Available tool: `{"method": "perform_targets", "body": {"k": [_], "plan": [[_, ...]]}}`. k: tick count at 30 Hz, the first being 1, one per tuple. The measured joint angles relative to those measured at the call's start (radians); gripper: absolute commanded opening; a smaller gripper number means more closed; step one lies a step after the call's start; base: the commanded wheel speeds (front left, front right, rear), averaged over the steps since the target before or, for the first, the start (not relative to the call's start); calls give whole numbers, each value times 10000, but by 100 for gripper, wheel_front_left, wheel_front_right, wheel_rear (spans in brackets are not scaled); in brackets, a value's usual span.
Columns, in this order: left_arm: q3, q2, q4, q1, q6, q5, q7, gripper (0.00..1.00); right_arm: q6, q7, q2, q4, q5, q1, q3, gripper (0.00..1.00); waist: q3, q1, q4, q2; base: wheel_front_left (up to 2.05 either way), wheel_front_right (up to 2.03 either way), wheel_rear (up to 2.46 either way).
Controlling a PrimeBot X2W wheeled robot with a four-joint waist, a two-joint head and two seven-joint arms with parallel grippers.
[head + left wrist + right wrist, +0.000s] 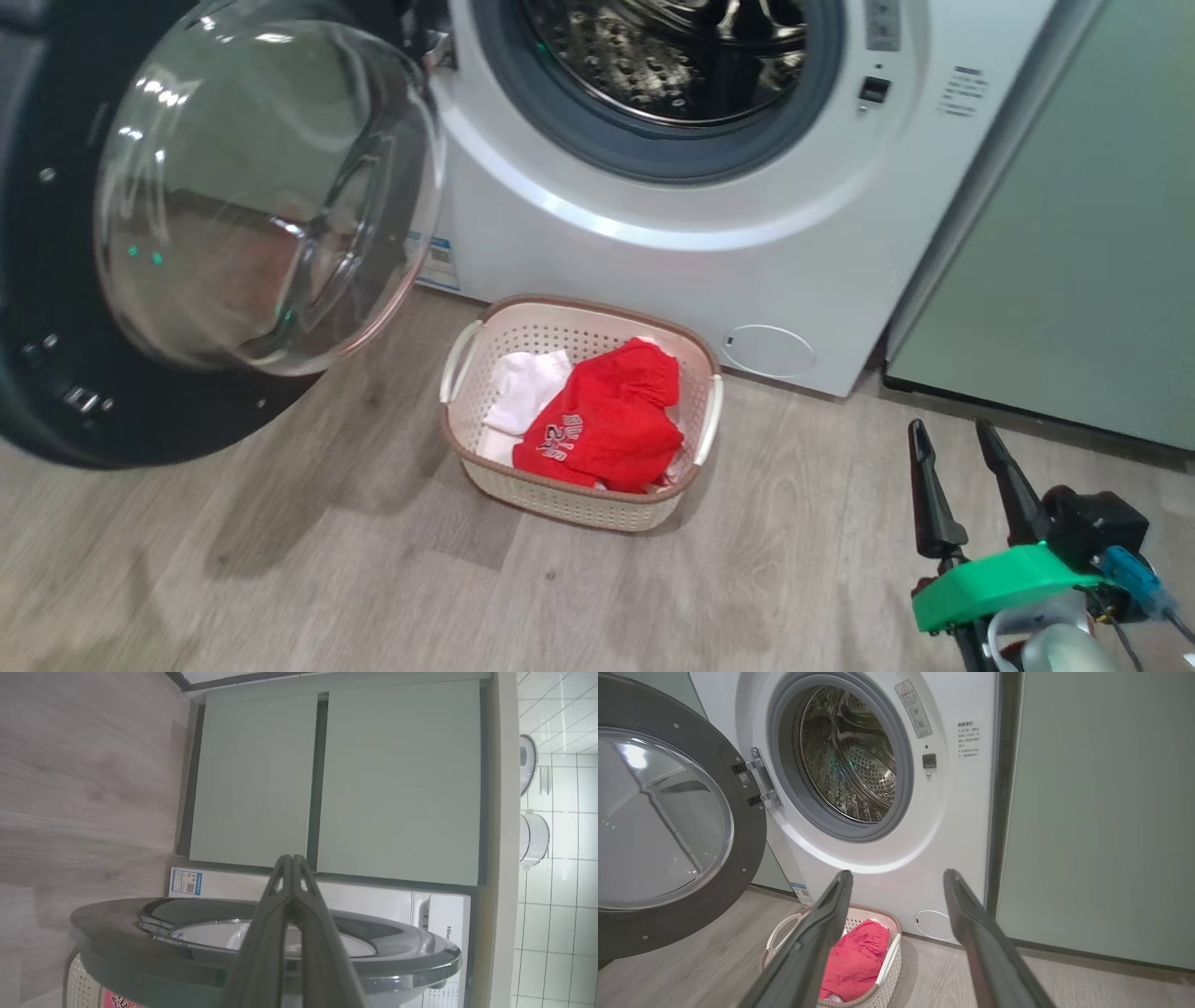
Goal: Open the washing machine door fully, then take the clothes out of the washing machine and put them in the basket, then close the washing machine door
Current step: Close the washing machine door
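The washing machine stands with its door swung wide open to the left, and no clothes show in what I see of the steel drum. On the floor in front sits the basket, holding the red jersey beside a white garment. My right gripper hangs open and holds nothing at the lower right, right of the basket. In the left wrist view my left gripper is shut with nothing in it. Its fingers lie across the door's black rim. I cannot tell whether they touch it.
Pale green cabinets stand right of the washer. A small round white flap sits low on its front. Wood floor spreads around the basket. A tiled wall shows in the left wrist view.
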Motion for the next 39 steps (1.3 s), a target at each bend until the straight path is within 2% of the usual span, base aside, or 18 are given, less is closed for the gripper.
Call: {"method": "perform_targets", "body": {"k": [5, 9, 20, 29, 36, 39], "plan": [[-301, 169, 125, -56, -242, 8, 663, 0, 0, 2, -29, 2, 0, 8, 15, 100, 0, 0, -438, 0, 0, 0, 0], [-355, 192, 123, -121, -268, 31, 874, 0, 0, 0, -38, 0, 0, 15, 10, 100, 32, 0, -615, 0, 0, 0, 0], [-1241, -142, -777, -60, -696, 36, 2644, 0, 0, 0, -44, -4, 0, 85, -180, 100, 128, 0, -523, 0, 0, 0, 0], [-2197, -1486, -2838, 709, -656, -196, 4675, 0, 0, 2, -44, 0, -15, 188, -265, 100, 116, 0, -189, 0, 0, 0, 0], [-2727, -2556, -4686, 1484, -40, -512, 5544, 0, 0, 2, -44, 48, -15, 172, -224, 100, 106, 0, -215, 0, 0, 0, 0], [-2917, -2769, -5195, 1742, 79, -523, 5753, 0, 0, 2, -42, 61, -15, 171, -207, 100, 107, 0, -328, 0, 0, 0, 0]]}}
